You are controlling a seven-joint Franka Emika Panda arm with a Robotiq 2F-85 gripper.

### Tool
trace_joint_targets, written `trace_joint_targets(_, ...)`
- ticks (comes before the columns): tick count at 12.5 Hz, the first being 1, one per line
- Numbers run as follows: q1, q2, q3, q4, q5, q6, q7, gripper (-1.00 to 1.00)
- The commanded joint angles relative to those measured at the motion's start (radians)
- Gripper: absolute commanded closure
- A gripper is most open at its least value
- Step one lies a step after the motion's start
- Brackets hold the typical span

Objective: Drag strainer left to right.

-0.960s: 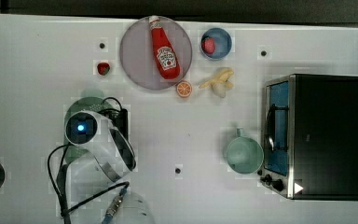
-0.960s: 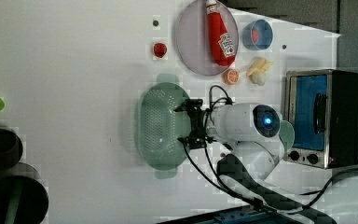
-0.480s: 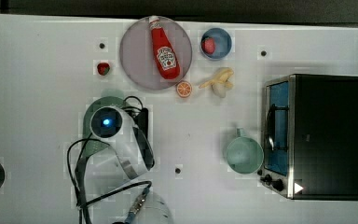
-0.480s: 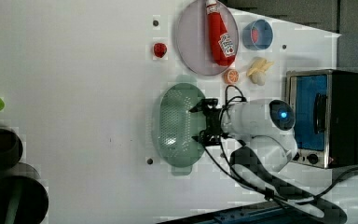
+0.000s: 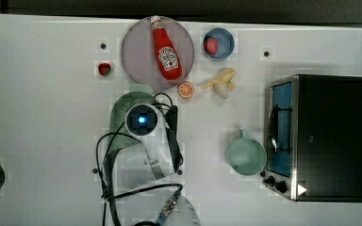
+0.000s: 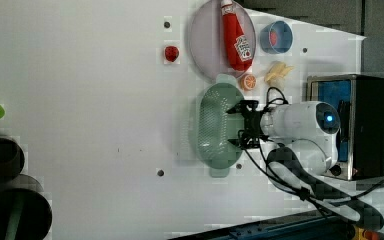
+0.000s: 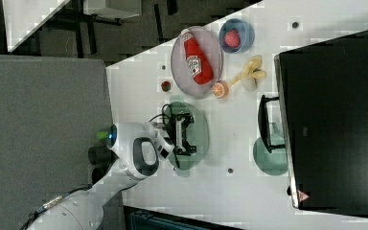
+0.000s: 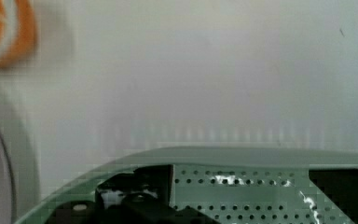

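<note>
The strainer (image 6: 211,129) is a pale mint-green oval colander with small holes, lying on the white table just below the grey-lilac plate in the top view. There my arm covers most of it, leaving its left rim (image 5: 119,113) exposed. My gripper (image 6: 236,126) reaches down inside the bowl near its right wall in the left view. It is open, with the dark fingers (image 8: 121,198) spread apart and the perforated wall (image 8: 242,184) between them. The right view shows the gripper (image 7: 184,134) over the strainer (image 7: 202,136).
The grey-lilac plate (image 5: 136,52) holds a ketchup bottle (image 5: 166,49). An orange slice (image 5: 185,89) lies close to the strainer's end, with a banana (image 5: 221,81) and blue bowl (image 5: 218,44) beyond. A strawberry (image 5: 104,69), mint cup (image 5: 246,155) and toaster oven (image 5: 320,136) stand around.
My arm and the strainer have slid together toward the top view's right, and toward the left view's right, nearer the orange slice. Everything else has stayed put.
</note>
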Motion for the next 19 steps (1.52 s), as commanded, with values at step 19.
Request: trace_joint_targets(19,-0.018,-0.029,-0.298,0.005,0.0,0.013,-0.442,-1.0)
